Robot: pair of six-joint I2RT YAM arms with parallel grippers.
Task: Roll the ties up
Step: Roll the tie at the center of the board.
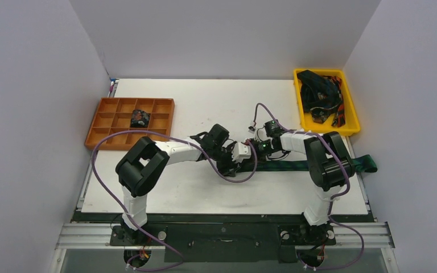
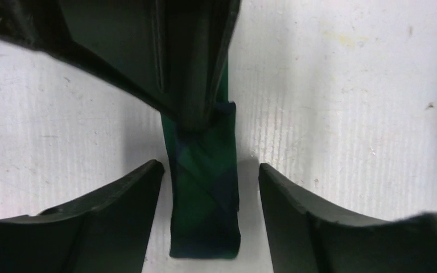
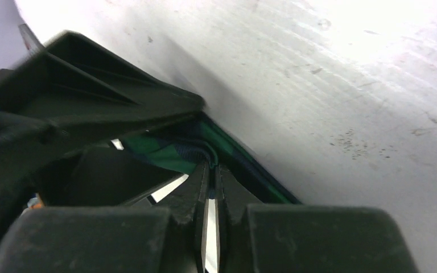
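Observation:
A dark navy-green plaid tie lies flat across the table toward the right edge. Its left end is folded back on itself. My left gripper is open, one finger on each side of that folded end and not touching it. From the far side, my right gripper is shut on the tie, pinching the fold between its fingertips. In the top view the two grippers meet at the tie's left end, the left gripper beside the right gripper.
An orange compartment tray at the left holds one small dark rolled tie. A yellow bin at the back right holds several tangled ties. Purple cables loop round both arms.

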